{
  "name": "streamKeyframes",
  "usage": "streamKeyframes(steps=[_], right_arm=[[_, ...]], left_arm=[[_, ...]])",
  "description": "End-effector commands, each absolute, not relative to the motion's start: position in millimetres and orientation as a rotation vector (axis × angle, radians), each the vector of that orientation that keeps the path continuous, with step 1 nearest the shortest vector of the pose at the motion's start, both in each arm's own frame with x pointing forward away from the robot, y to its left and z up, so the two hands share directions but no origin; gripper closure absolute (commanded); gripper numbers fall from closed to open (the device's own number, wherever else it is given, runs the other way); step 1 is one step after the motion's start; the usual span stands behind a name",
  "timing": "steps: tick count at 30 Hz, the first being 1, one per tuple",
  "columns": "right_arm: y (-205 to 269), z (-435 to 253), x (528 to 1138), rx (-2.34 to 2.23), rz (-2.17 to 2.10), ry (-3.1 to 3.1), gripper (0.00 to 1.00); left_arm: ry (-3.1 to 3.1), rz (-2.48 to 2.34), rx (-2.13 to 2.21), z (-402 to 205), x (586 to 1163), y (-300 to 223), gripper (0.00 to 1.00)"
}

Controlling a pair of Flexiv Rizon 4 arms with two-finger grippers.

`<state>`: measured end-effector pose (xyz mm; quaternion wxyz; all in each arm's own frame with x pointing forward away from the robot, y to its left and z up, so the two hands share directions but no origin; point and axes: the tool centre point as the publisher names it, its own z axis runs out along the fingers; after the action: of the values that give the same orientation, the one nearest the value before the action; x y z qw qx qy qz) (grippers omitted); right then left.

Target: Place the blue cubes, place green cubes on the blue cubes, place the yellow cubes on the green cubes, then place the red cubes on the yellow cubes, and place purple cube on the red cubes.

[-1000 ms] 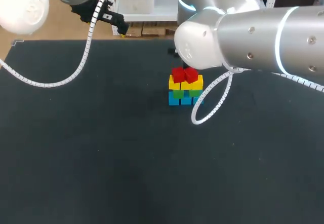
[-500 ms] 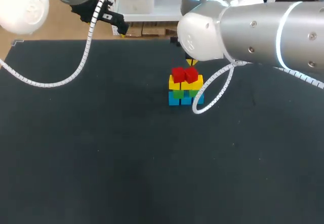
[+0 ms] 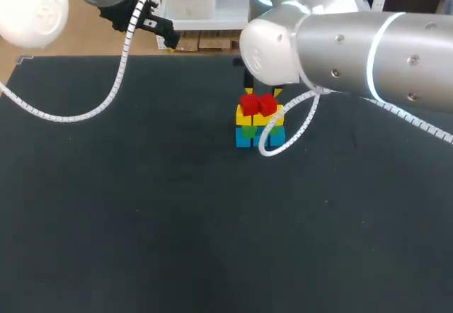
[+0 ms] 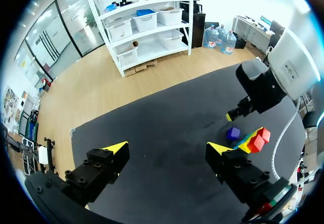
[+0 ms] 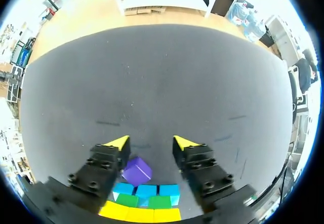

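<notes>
Right gripper (image 5: 150, 143): fingers spread wide, grasping nothing. Purple cube (image 5: 136, 171) sits on the table (image 5: 162, 82) between them, close to one finger, turned corner-on. Cube stack (image 5: 144, 201) lies under the gripper, its rows running finger to finger. Left gripper (image 4: 167, 148): spread, empty.

Your right claw (image 5: 151, 144) hangs over the dark tabletop (image 5: 162, 72), its yellow tips spread apart. A purple cube (image 5: 136, 172) lies tilted between them, close against one finger; contact is unclear. Under the claw, just beside the cube, rows of blue cubes (image 5: 147, 190), green cubes (image 5: 159, 202) and yellow cubes (image 5: 139, 214) show, stepped.
</notes>
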<state>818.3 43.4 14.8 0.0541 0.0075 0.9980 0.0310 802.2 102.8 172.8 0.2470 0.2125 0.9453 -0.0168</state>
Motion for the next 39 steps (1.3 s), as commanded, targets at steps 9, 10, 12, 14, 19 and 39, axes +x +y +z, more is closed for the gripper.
streamKeyframes(steps=[9, 10, 12, 14, 19, 39], right_arm=[[50, 5, 809, 0.078, 0.055, 3.144, 0.0], [50, 5, 809, 0.08, 0.056, 3.144, 0.0], [51, 4, 807, 0.072, 0.053, 3.145, 0.0], [52, 3, 805, 0.076, 0.055, 3.152, 0.0], [54, -4, 800, 0.063, 0.052, 3.162, 0.0], [50, -24, 783, 0.014, 0.024, 3.173, 0.19]], left_arm=[[2.577, -0.046, 0.58, 173, 801, 103, 0.0], [2.577, -0.046, 0.58, 173, 801, 103, 0.0], [2.577, -0.046, 0.58, 173, 801, 103, 0.0], [2.577, -0.046, 0.58, 173, 801, 103, 0.0], [2.577, -0.046, 0.58, 173, 801, 103, 0.0], [2.577, -0.046, 0.58, 173, 801, 103, 0.0]])
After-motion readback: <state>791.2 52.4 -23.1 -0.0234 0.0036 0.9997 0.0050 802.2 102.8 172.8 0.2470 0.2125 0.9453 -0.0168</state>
